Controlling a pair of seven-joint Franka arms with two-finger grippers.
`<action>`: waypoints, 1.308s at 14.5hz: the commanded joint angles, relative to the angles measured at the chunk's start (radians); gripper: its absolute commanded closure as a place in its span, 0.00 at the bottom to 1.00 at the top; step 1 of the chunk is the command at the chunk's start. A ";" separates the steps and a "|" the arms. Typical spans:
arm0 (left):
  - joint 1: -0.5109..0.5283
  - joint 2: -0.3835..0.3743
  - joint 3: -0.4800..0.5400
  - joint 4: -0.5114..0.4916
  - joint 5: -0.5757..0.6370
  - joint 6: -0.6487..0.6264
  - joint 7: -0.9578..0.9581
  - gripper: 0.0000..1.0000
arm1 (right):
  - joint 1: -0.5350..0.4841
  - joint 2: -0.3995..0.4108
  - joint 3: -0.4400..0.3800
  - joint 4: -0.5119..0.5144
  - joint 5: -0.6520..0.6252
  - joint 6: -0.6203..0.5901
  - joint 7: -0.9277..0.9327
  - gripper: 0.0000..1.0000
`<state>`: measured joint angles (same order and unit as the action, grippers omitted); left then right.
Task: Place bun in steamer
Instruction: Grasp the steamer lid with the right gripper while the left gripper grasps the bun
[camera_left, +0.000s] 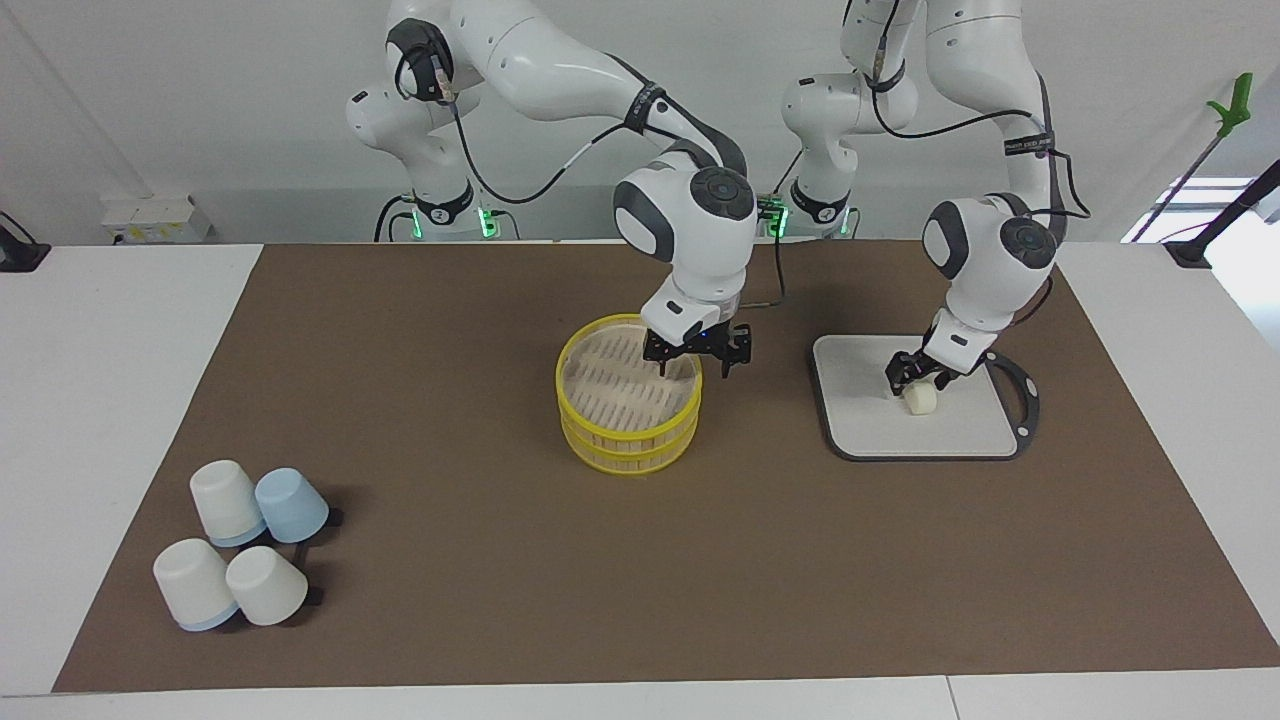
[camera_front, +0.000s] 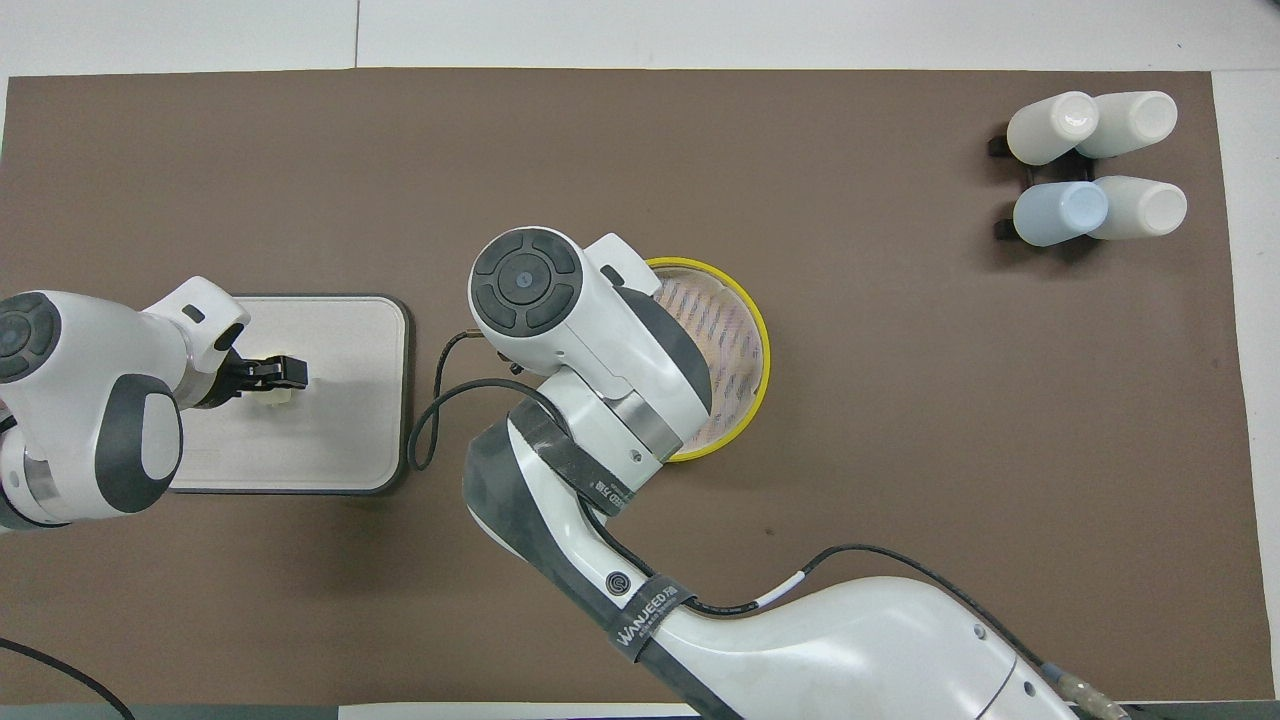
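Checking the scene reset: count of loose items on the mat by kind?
Bun: 1
Steamer: 1, two stacked tiers
Grey board: 1, under the bun
White upturned cups: 3
Blue upturned cup: 1
Total: 7

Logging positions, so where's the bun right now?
The bun lies on the grey board toward the left arm's end, at the left gripper.

Four upturned cups (camera_left: 240, 545); grey board (camera_left: 870, 430); brown mat (camera_left: 500, 560).
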<state>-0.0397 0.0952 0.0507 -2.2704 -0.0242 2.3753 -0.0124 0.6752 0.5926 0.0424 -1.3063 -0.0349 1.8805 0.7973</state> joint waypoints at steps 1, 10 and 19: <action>-0.011 0.018 0.008 0.011 0.000 0.031 -0.011 0.17 | -0.002 -0.010 0.004 -0.013 0.000 -0.006 0.017 0.18; -0.012 0.020 0.008 0.005 0.001 0.030 -0.012 0.48 | 0.004 -0.011 0.004 -0.010 -0.053 -0.008 0.039 1.00; -0.012 0.028 0.008 0.103 0.000 -0.088 -0.015 0.64 | 0.027 0.012 0.005 0.078 -0.049 -0.078 0.039 1.00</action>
<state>-0.0425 0.1034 0.0508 -2.2221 -0.0242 2.3463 -0.0129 0.6960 0.5960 0.0472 -1.2758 -0.0608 1.8520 0.8141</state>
